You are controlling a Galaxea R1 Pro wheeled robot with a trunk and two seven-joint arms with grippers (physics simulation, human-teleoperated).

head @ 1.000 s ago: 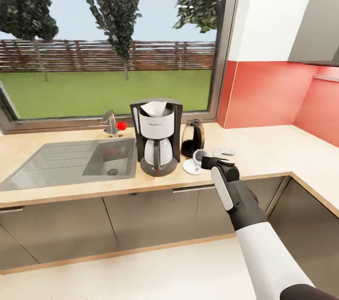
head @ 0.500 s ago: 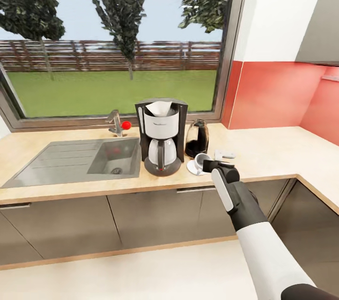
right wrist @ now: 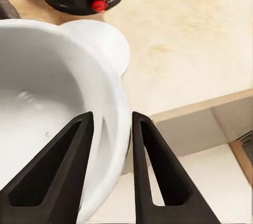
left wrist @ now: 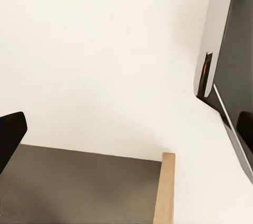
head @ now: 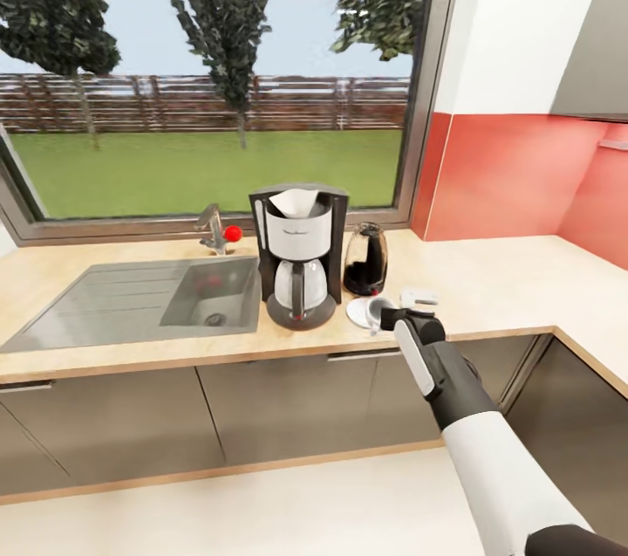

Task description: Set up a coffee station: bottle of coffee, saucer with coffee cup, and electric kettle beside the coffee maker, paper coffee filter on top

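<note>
While I watch the head view, my right gripper (head: pixel 390 312) pinches one small white loop-handled coffee cup (head: pixel 376 312) over one flat white saucer (head: pixel 357 312), at four o'clock from one tall grey drip coffee maker (head: pixel 299 255), one smoky rounded electric kettle (head: pixel 365 259) behind. Right wrist view: two black fingers (right wrist: pixel 150 171) straddle the cup's rim. Left wrist view: left gripper (left wrist: pixel 126 129) fingertips wide apart.

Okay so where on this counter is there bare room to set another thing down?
Bare beige wood-grain countertop runs from the small pale object to the red corner wall. Crowded: grey-and-silver coffee maker, smoky kettle, white saucer and cup, right gripper.
</note>
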